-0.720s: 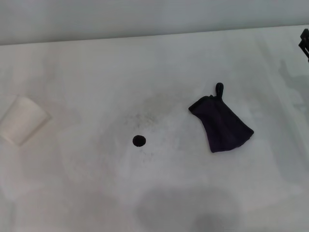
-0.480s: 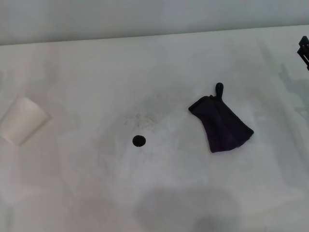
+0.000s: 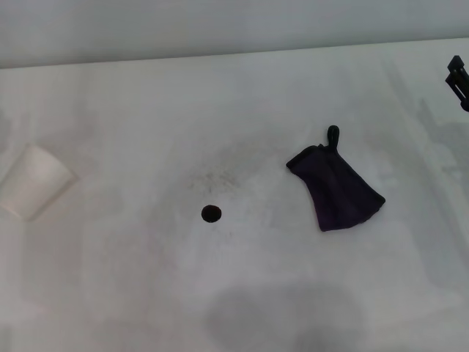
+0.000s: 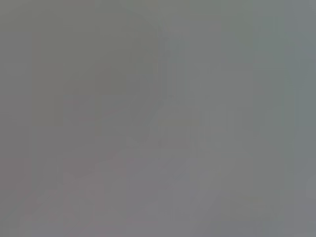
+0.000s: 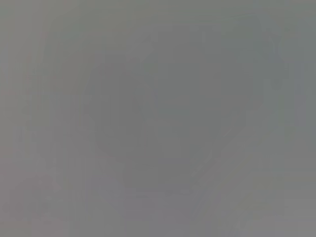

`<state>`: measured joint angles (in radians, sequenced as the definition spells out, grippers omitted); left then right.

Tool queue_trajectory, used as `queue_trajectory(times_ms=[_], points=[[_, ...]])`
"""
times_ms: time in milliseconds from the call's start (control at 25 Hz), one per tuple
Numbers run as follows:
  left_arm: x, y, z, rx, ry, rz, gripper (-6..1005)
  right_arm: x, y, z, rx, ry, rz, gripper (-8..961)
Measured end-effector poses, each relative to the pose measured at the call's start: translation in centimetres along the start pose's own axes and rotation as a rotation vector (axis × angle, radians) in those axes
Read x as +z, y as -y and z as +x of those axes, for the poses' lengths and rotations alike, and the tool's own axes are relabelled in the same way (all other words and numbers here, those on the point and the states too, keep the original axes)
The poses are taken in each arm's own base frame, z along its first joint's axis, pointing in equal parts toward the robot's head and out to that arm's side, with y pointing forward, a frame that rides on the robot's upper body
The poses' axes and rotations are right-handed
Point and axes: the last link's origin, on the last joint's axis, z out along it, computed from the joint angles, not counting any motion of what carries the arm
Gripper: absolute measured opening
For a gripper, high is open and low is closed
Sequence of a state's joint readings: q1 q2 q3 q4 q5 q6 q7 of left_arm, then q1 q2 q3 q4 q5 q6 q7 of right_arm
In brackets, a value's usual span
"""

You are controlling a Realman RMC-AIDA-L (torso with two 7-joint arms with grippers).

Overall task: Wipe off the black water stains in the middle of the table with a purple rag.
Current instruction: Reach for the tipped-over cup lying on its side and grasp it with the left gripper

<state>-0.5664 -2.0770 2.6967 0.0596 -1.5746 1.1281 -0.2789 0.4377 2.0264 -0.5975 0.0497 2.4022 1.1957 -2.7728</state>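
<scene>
On the table (image 3: pixel 132 293): the purple rag (image 3: pixel 337 187) lies flat on the robot's right, well apart from the black water stains (image 3: pixel 211 213), a single small glossy blot near the middle.
Rag handling: likely light, soft and limp; it should bunch and drape when lifted, not slip or break.
Where to grip: a pinch from above into the thick middle folds looks safest; the small loop at the far corner is a thin target.
Rag axis: long axis runs from the loop at the far end toward the wider near edge, slanting to the robot's right as it comes nearer.
Right gripper (image 3: pixel 459 79): at the far right edge, above the table, well apart from the rag; fingers open or closed, cannot tell.
Left gripper: not visible.
Paper cup (image 3: pixel 33 181): on its side, far left.
Wiping: not yet begun.
</scene>
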Motion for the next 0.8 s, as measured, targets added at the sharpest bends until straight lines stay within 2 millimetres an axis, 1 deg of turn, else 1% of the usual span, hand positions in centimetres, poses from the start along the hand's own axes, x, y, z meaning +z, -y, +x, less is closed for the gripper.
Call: queue_trajectory(times_ms=[120,160,240,400,520,600,640,680,760,800], points=[[0.3,-0.1,0.3,-0.047,0.015,-0.08,887,-0.2,-0.1,0.2,0.009,-0.004,-0.001,874],[0.9,0.2,0.9,-0.084,0.03,-0.131,887,-0.2,-0.2,0.2,0.011,-0.005,-0.002,874],[1.3,0.5,1.3,-0.108,0.048,-0.167,887,-0.1,-0.3,0.2,0.012,-0.005,-0.004,874],[2.9,1.7,3.1,-0.192,0.127,-0.269,887,0.0,-0.7,0.1,0.017,0.002,-0.015,874],[4.3,2.2,4.8,-0.213,0.226,-0.347,887,0.1,-0.8,0.0,0.017,0.007,-0.019,873],[5.3,2.6,6.3,-0.222,0.322,-0.397,887,0.2,-0.9,0.0,0.015,0.009,-0.023,873],[5.7,3.0,7.5,-0.222,0.424,-0.429,887,0.3,-0.9,-0.1,0.014,0.009,-0.026,873],[5.7,3.0,7.5,-0.222,0.424,-0.429,887,0.4,-1.0,-0.1,0.011,0.01,-0.031,873],[5.8,3.0,8.5,-0.23,0.517,-0.462,888,0.5,-1.0,-0.2,0.007,0.011,-0.037,873],[5.8,2.9,8.9,-0.227,0.534,-0.482,888,0.5,-1.0,-0.2,0.004,0.011,-0.04,873]])
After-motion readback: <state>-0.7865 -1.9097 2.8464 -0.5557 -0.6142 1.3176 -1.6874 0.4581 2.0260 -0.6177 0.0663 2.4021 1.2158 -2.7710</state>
